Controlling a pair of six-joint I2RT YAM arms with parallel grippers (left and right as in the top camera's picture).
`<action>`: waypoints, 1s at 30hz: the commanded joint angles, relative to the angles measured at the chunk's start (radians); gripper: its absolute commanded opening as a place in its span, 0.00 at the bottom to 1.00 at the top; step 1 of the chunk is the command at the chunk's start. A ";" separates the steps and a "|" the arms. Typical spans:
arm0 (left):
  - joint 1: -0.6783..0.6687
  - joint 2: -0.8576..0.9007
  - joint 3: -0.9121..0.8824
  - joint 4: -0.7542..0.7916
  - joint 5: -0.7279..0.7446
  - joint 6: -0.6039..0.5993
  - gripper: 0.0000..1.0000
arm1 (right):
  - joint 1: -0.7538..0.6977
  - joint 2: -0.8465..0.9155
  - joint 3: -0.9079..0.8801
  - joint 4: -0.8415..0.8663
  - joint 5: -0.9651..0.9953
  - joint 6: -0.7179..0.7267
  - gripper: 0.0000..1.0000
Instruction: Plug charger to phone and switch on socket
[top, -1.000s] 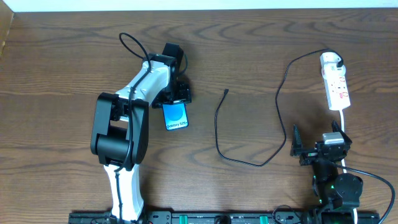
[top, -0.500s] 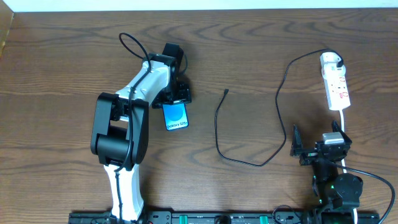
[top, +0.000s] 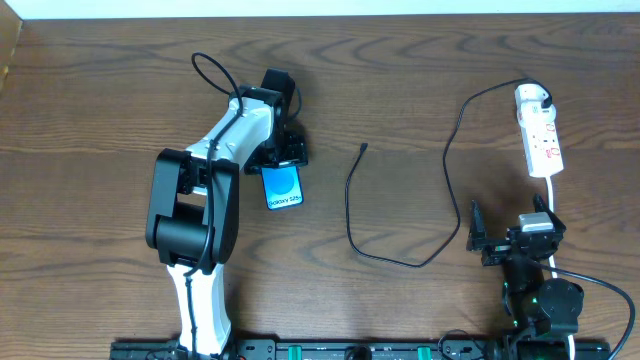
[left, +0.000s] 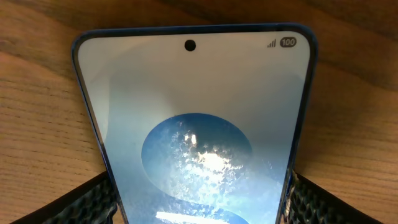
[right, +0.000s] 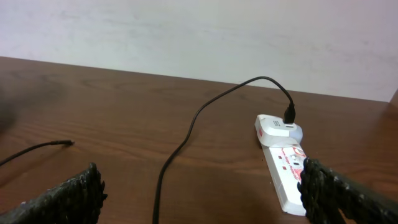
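Left gripper (top: 281, 160) is grasping the phone (top: 283, 188) by its edges. Screen is showing "Galaxy" and a "100" battery mark. Charger (top: 352, 200) is lying right of the phone, unplugged from it. The socket (top: 540, 135) is lying farther right. Right gripper (right: 200, 190) is hanging released.

The charger (right: 181, 144) — white plug seated in the socket (right: 287, 180) — trails left.

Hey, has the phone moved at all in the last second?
No. In the overhead view the phone lies in the same spot and at the same angle, with an unchanged gap to the charger tip.
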 joint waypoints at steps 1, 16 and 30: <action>-0.003 0.063 -0.023 -0.010 -0.009 -0.014 0.83 | 0.003 -0.004 -0.002 -0.002 0.005 0.011 0.99; -0.003 0.063 -0.023 -0.022 -0.009 -0.014 0.83 | 0.003 -0.004 -0.002 -0.002 0.005 0.011 0.99; -0.003 0.063 -0.023 -0.021 -0.009 -0.014 0.83 | 0.003 -0.004 -0.002 -0.002 0.005 0.011 0.99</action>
